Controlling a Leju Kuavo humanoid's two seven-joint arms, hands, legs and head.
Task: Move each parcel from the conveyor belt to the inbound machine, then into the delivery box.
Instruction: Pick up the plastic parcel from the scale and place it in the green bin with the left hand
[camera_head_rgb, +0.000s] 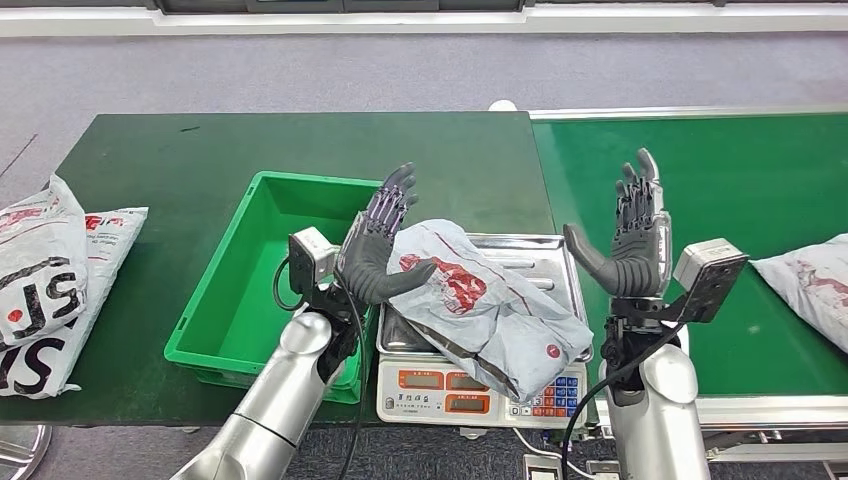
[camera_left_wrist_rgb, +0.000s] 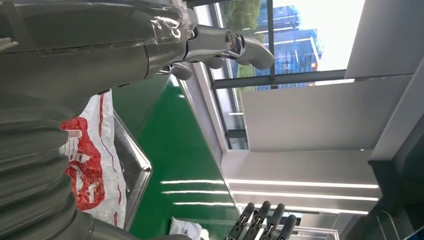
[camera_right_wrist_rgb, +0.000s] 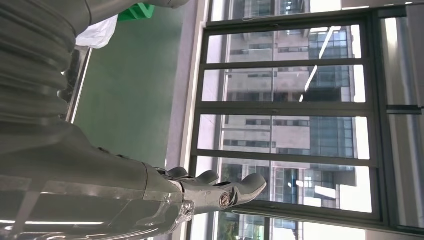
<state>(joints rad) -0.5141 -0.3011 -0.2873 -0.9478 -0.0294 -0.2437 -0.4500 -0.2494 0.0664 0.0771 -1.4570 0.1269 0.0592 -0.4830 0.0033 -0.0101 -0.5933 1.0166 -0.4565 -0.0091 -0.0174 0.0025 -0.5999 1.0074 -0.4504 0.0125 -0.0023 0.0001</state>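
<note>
Crinkled glossy plastic parcel (camera_head_rgb: 485, 305) on shiny metal scale pan (camera_head_rgb: 540, 250)

Both silver arms raised from below, forearms angled up, hands held upright with palms turned inward toward each other. Left hand (camera_head_rgb: 383, 243) open, dark fingers (camera_head_rgb: 392, 200) extended upward and slightly spread, grey thumb (camera_head_rgb: 405, 279) jutting toward the right arm, its tip above a parcel (camera_head_rgb: 480, 305) but gripping nothing. Right hand (camera_head_rgb: 627, 232) likewise open and empty, fingers (camera_head_rgb: 637, 192) pointing up and apart, thumb (camera_head_rgb: 585, 255) sticking out toward the left arm, well apart from the left hand.
</note>
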